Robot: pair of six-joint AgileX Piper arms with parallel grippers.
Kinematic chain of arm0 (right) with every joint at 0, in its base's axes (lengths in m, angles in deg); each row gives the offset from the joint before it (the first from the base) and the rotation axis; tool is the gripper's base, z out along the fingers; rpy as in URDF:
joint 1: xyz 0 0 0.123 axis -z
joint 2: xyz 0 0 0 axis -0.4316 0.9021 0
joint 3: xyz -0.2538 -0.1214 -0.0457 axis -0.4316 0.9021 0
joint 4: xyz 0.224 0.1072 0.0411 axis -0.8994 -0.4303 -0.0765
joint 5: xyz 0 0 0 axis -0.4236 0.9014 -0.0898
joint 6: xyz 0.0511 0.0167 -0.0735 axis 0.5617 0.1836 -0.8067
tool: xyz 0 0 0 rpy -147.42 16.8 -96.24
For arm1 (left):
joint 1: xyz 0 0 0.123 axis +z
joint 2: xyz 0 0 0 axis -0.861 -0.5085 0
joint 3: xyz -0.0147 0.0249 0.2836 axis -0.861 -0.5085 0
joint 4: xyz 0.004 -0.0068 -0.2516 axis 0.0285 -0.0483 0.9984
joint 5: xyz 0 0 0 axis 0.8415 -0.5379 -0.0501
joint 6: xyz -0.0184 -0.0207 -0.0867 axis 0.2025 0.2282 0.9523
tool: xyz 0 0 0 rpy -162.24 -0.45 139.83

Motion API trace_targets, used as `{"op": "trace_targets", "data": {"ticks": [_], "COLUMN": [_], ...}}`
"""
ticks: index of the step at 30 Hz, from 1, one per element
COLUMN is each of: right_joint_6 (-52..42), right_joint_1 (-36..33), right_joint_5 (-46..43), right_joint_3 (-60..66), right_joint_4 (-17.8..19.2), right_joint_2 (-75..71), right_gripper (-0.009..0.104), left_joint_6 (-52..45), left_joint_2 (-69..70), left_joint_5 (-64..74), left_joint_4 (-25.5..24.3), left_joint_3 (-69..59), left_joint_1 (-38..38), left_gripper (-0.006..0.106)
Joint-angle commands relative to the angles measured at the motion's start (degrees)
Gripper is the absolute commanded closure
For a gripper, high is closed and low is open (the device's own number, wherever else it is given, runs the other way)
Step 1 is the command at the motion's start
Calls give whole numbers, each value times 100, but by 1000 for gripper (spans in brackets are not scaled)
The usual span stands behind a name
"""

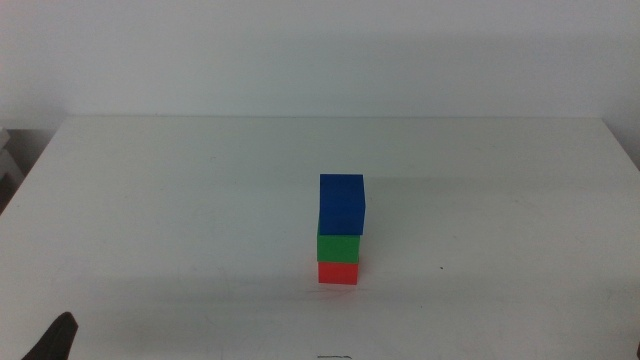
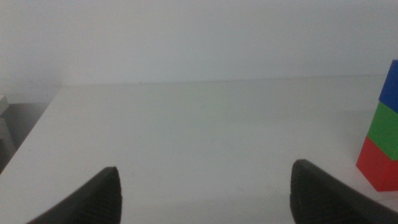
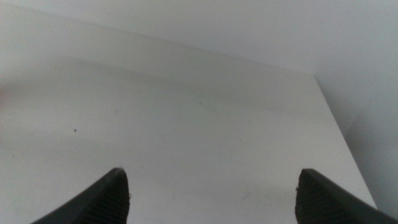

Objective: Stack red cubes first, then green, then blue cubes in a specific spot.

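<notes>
A three-cube tower stands near the middle of the white table: the red cube [image 1: 338, 272] at the bottom, the green cube [image 1: 339, 247] on it, the blue cube [image 1: 342, 204] on top. The left wrist view catches the same tower at its edge, red cube [image 2: 378, 165], green cube [image 2: 385, 127], blue cube [image 2: 392, 84]. My left gripper [image 2: 205, 193] is open and holds nothing, well away from the tower; only a dark tip of it [image 1: 55, 340] shows at the bottom left of the middle view. My right gripper [image 3: 211, 199] is open over bare table, with no cube in its view.
The white table [image 1: 200, 200] runs back to a pale wall. Its right edge [image 3: 339, 124] shows in the right wrist view, its left edge [image 2: 28, 134] in the left wrist view.
</notes>
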Motion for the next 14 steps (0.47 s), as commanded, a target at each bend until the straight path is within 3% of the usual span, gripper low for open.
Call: {"op": "trace_targets", "data": {"ticks": [1, 14], "right_joint_6": [-52, -52], "right_joint_1": [69, 603], "right_joint_5": [-533, -515], "right_joint_3": [-93, -93], "right_joint_4": [21, 30], "right_joint_2": [-120, -120], "right_gripper": [14, 14], "left_joint_6": [48, 48], "left_joint_2": [115, 115], "left_joint_5": [-553, -564], "left_joint_4": [72, 72], "left_joint_3": [18, 18], "left_joint_1": [-10, -10], "left_gripper": [10, 10]}}
